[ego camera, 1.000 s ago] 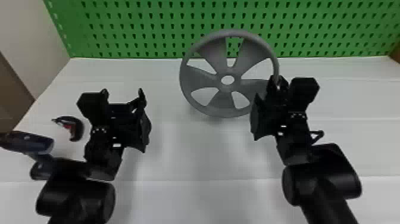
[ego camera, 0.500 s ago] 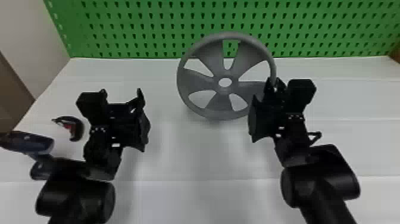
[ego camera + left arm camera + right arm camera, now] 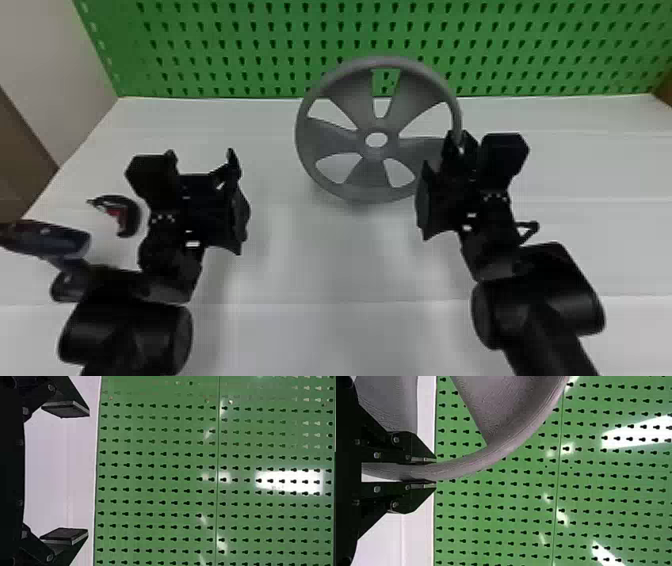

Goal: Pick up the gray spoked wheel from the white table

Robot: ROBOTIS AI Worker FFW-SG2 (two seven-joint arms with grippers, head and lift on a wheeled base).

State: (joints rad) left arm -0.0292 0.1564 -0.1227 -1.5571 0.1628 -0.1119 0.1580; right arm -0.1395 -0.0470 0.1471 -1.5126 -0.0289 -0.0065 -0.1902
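In the upper middle of the head view, the gray spoked wheel [image 3: 327, 140] is seen tilted against the white table [image 3: 325, 260] and green pegboard [image 3: 270, 55]. Its rim is clasped at right of centre by the right gripper [image 3: 458, 140], its fingers closed on both faces. At left of centre, the left gripper [image 3: 201, 154] is spread wide and empty.

My left arm [image 3: 125, 335] and right arm [image 3: 545, 315] extend from the head view's bottom edge. Left gripper [image 3: 201, 154]: fingers [image 3: 65, 409] spread wide apart. Right gripper [image 3: 458, 142]: fingers [image 3: 413, 446] parallel, a narrow gap between them.
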